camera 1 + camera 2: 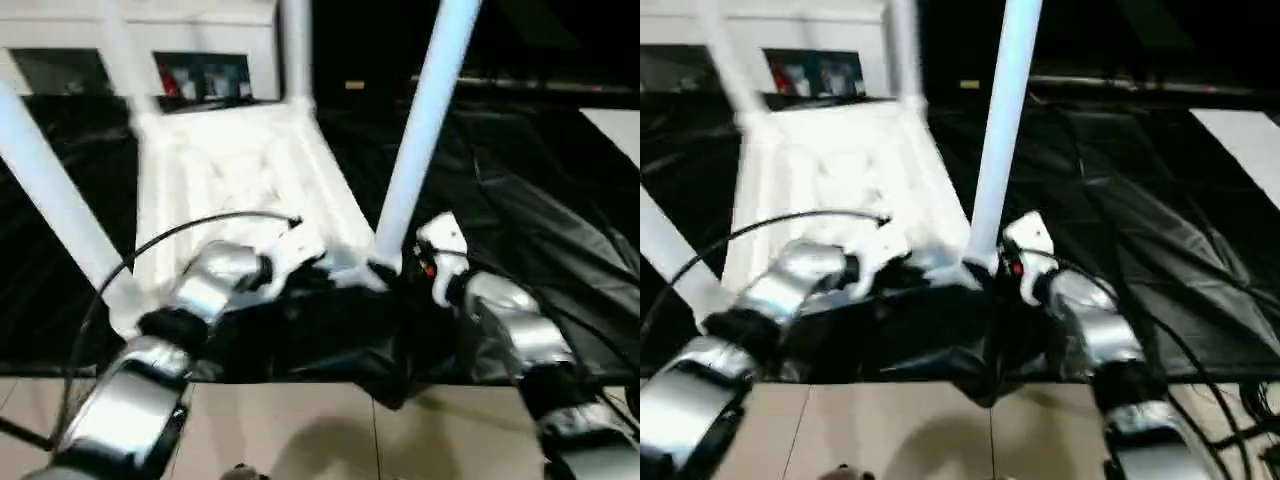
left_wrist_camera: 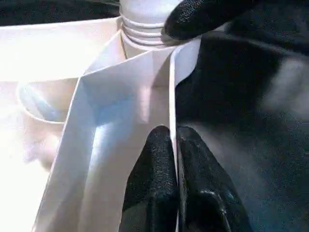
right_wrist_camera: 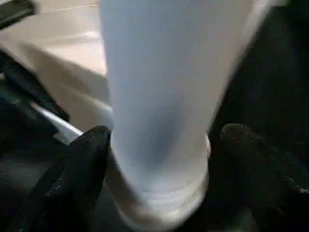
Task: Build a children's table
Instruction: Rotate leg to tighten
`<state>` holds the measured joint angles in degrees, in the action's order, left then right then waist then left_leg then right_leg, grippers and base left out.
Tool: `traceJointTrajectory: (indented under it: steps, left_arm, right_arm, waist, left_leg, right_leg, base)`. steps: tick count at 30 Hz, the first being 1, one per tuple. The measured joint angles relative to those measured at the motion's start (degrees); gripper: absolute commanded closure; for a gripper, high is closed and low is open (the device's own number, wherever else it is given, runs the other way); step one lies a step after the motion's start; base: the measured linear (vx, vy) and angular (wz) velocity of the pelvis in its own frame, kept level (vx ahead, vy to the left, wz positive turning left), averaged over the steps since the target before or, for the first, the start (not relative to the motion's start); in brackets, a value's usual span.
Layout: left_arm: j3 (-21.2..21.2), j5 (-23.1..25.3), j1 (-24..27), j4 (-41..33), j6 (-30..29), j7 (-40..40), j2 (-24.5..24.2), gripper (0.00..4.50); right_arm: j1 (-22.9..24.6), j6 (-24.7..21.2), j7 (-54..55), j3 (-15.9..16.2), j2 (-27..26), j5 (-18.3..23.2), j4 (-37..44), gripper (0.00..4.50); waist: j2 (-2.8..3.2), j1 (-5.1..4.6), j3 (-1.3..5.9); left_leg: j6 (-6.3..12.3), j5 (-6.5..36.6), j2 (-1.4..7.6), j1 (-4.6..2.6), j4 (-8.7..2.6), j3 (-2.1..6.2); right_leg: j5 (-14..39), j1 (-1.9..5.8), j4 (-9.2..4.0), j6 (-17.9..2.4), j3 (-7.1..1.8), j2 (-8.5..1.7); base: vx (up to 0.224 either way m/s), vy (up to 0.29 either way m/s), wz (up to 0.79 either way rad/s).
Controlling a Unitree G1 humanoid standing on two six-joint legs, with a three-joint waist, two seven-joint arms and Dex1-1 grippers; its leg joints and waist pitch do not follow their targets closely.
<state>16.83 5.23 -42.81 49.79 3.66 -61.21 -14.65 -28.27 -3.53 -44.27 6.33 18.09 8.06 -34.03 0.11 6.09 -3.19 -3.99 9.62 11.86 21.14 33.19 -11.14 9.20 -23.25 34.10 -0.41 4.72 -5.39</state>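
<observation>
Left tool pinched shut on top rim at 6 o'clock. Right tool fingers spread either side of near-right leg, not gripping. Top upside down on black sheet, legs up. Risk: leg not fully seated, tilts or pops out once released; other legs toward 12.

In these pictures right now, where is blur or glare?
Left eye view: motion blur smears the table top and its legs. Left wrist view: sharp on the left gripper, glare whitens the plastic. Right wrist view: the close leg is out of focus.
</observation>
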Motion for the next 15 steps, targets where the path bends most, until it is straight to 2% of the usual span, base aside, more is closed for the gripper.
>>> traceJointTrajectory:
  steps: [4, 11, 12, 15]
  left_arm:
    - [0.37, -1.0, 1.96, -3.86, -0.97, -4.36, -1.23, 4.5]
    - [0.39, -1.1, 2.53, -4.82, -1.05, -6.07, -2.08, 4.5]
    - [0.38, -1.1, 2.71, -5.17, -1.18, -6.06, -2.16, 4.5]
    - [0.3, -1.15, 3.21, -6.3, -1.99, -6.06, -2.43, 4.5]
  right_arm:
    - [0.51, -1.02, -5.1, 1.55, 1.68, 0.39, 2.02, 0.53]
    - [0.55, -1.89, -7.55, 3.22, 2.71, -0.47, 2.53, 0.53]
    - [0.55, -2.09, -7.49, 3.22, 2.64, -0.44, 2.55, 0.71]
    - [0.55, -2.15, -7.64, 3.19, 2.34, 0.15, 2.55, 0.83]
  waist:
    - [0.01, 0.27, -0.01]
    - [-0.02, 0.37, -0.02]
    - [-0.02, 0.35, -0.02]
    - [-0.05, 0.23, -0.04]
  left_leg:
    - [0.01, 0.0, -0.02, -0.02, 0.09, -0.19]
    - [0.0, 0.0, -0.02, -0.03, 0.04, -0.19]
    - [0.0, 0.0, -0.02, -0.03, 0.05, -0.2]
    - [0.0, 0.0, -0.02, -0.03, 0.04, -0.2]
  right_leg:
    - [0.0, -0.01, 0.0, 0.0, -0.26, 0.0]
    - [0.03, -0.02, 0.01, 0.04, -0.28, 0.01]
    - [0.03, -0.02, 0.01, 0.05, -0.28, 0.02]
    - [0.05, -0.05, 0.01, 0.07, -0.3, 0.04]
  base:
    - [0.0, 0.0, 0.0]
    - [0.0, 0.0, 0.0]
    - [0.0, 0.0, 0.0]
    - [0.0, 0.0, 0.0]
